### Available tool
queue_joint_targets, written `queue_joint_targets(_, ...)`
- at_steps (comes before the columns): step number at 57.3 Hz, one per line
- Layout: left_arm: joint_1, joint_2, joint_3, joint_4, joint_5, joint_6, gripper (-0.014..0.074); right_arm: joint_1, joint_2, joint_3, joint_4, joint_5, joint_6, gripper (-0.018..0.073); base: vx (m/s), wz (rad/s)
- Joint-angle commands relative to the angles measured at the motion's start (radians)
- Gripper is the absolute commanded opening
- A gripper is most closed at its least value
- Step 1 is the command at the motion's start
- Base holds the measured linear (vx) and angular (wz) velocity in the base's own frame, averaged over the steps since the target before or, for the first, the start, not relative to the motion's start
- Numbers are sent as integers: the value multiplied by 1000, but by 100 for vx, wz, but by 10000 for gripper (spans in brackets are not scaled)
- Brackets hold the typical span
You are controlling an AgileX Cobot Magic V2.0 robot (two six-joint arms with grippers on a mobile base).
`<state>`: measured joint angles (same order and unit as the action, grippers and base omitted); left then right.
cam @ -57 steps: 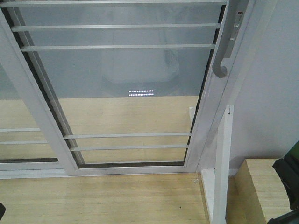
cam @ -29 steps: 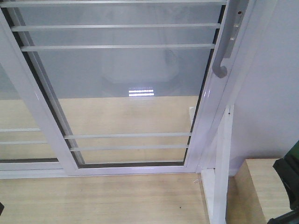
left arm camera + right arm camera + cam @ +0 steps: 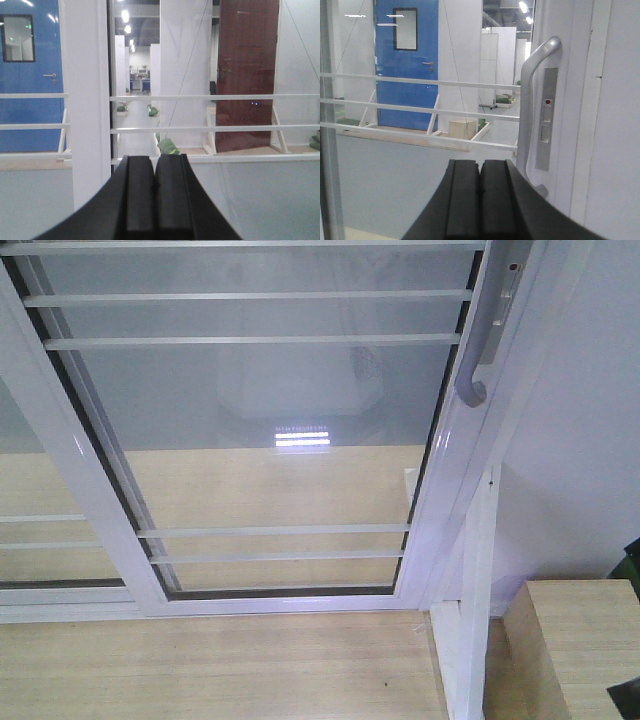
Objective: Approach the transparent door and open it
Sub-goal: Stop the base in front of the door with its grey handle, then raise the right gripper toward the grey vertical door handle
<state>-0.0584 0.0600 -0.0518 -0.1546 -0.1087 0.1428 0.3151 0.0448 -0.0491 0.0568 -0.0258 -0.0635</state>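
One transparent door (image 3: pixel 270 400) fills most of the front view, upright in its white frame and closed against the right side of the opening. It stands on the wooden floor (image 3: pixel 200 670). Five thin white bars cross its glass: three high up, the topmost cut by the picture edge, and two low down. One curved grey handle (image 3: pixel 478 355) sits on its right stile. Its upper end is cut off in the front view but shows whole in the right wrist view (image 3: pixel 534 95), beside one narrow lock plate (image 3: pixel 546 120).

A second glass panel (image 3: pixel 40 532), without a handle, lies to the left, only partly in frame. One white post (image 3: pixel 476 590) and one wooden box (image 3: pixel 575 640) stand near right. Two dark slivers at the right edge are too cropped to identify.

The left arm's fingers (image 3: pixel 140 195) are clenched together, empty, facing glass crossed by three bars; which panel it is, I cannot tell. The right arm's fingers (image 3: pixel 462 195) are likewise clenched on nothing, still short of the handle, not touching.

Through the glass: one blue door (image 3: pixel 406 65) and one red-brown door (image 3: pixel 247 75).
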Motion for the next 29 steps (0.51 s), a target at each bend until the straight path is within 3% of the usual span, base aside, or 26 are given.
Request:
queue_joint_targets(1,1,117,-130,-8,-51,-10,-6,-8,96,-121,32,-43,-35,-1,0,0)
queue_joint_targets(18,1,680,-512,-7,-69,-10,-6,-8,639,-495,32,-42,-87,-1,0,0)
queue_joint_targets(29,-2,955,-634,-8,-170,-21,-6,-23,976,-676,33,-143,-117,-1,0,0)
